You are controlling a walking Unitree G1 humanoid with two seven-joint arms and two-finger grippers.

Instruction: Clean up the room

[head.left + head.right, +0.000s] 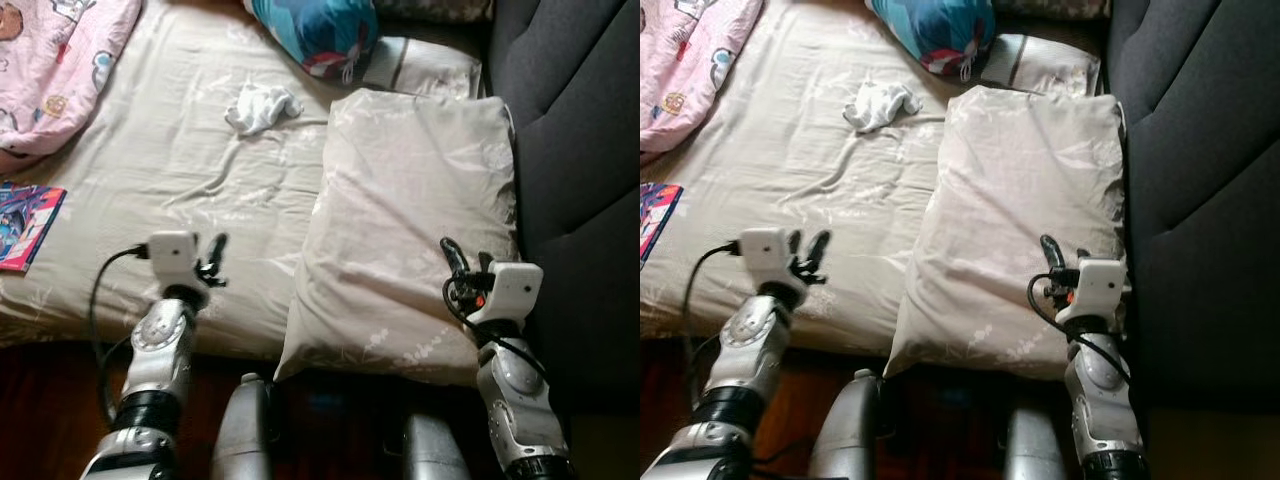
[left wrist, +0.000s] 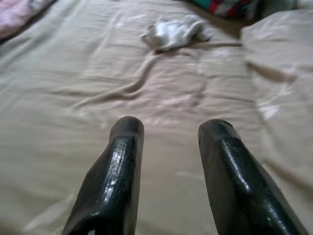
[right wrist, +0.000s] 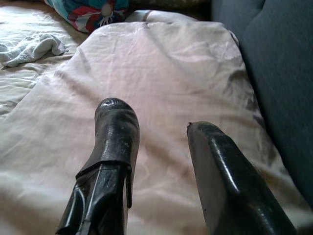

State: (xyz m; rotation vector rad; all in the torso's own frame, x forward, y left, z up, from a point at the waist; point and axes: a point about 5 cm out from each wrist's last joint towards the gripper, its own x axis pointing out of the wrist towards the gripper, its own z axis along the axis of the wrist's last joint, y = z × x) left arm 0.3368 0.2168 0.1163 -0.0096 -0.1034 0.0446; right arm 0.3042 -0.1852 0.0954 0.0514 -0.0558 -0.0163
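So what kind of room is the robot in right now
Most likely a bedroom: a bed with a wrinkled beige sheet, a large pillow lying against a dark padded headboard, and a pink blanket bunched at one corner.

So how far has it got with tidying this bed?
Little looks done yet. Both hands are open and hold nothing: the left hand hovers over the sheet, the right hand over the big pillow. Left to do: the crumpled white cloth lies mid-bed, a book sits at the edge, and a pink blanket is bunched in the corner.
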